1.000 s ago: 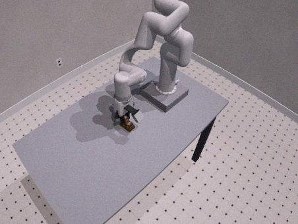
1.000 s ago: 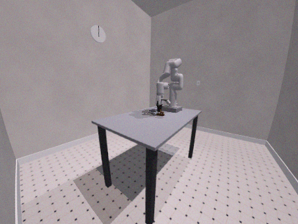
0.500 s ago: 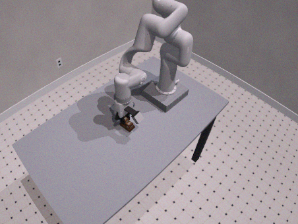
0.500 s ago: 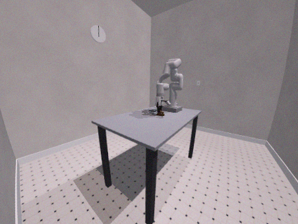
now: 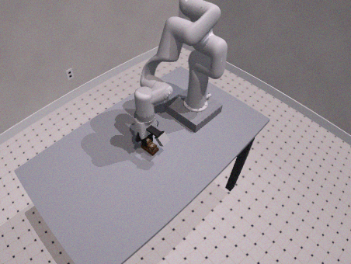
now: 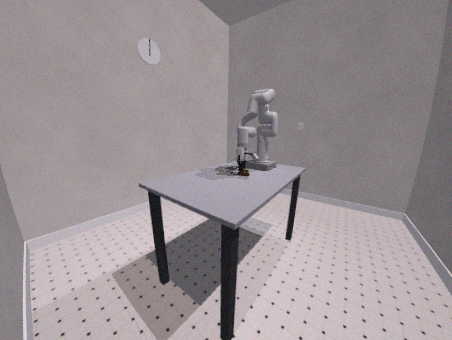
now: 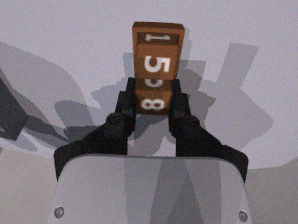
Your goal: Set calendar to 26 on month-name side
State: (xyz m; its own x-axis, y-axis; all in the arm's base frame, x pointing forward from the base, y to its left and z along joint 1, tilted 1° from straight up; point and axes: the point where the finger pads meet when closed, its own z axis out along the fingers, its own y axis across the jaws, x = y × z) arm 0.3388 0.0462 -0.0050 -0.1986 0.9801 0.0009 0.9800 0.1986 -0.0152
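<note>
Where the wrist view looks down past the gripper (image 7: 153, 86) (image 5: 146, 140) (image 6: 241, 167), you can see its fingers partly open, standing about a third of the way apart, one on each side of the near cube (image 7: 152, 103) (image 5: 147, 142)—it has hold of that brown block. An 8 faces you there, lying sideways, with part of another digit above it.

Just beyond, the far cube (image 7: 156, 62) (image 5: 152, 147) shows a sideways 5, and a 1 appears farther along. The brown tray (image 7: 158, 25) (image 5: 154, 153) (image 6: 244, 174) is under the far cube, on the grey table (image 5: 116, 202) (image 6: 220, 195); you can't tell whether the near cube touches its floor.
</note>
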